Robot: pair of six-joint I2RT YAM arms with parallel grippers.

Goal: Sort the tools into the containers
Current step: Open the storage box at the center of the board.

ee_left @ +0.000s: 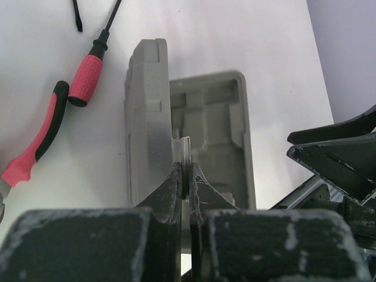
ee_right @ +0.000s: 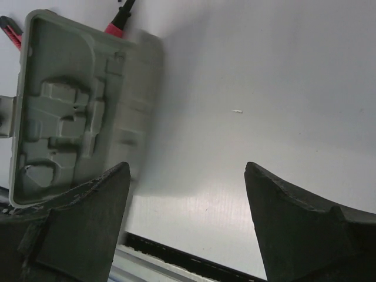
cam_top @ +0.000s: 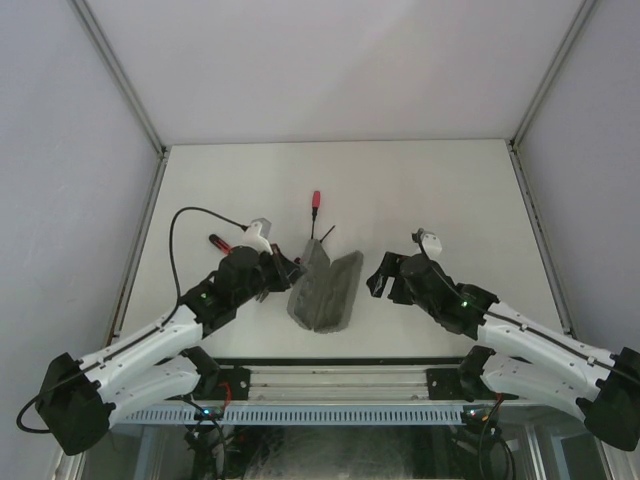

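Observation:
Two grey containers lie joined like an open case. The left container (cam_top: 312,268) (ee_left: 145,111) stands tilted up on edge. The right container (cam_top: 340,290) (ee_left: 212,126) (ee_right: 70,111) is tilted up with its moulded recesses showing. My left gripper (cam_top: 290,270) (ee_left: 187,176) is shut on a pale tab (ee_left: 185,148) on the left container's outer edge. Open and holding nothing, my right gripper (cam_top: 378,283) (ee_right: 187,170) hovers just right of the containers. On the table left of the case lie the pliers (ee_left: 35,141) and a red-handled screwdriver (ee_left: 87,79). Another screwdriver (cam_top: 315,203) lies behind the case.
A thin black screwdriver shaft (ee_left: 76,14) lies beyond the pliers. The table's near edge with its metal rail (cam_top: 330,375) (ee_right: 176,264) runs just below both grippers. Grey walls close in the table's left and right sides.

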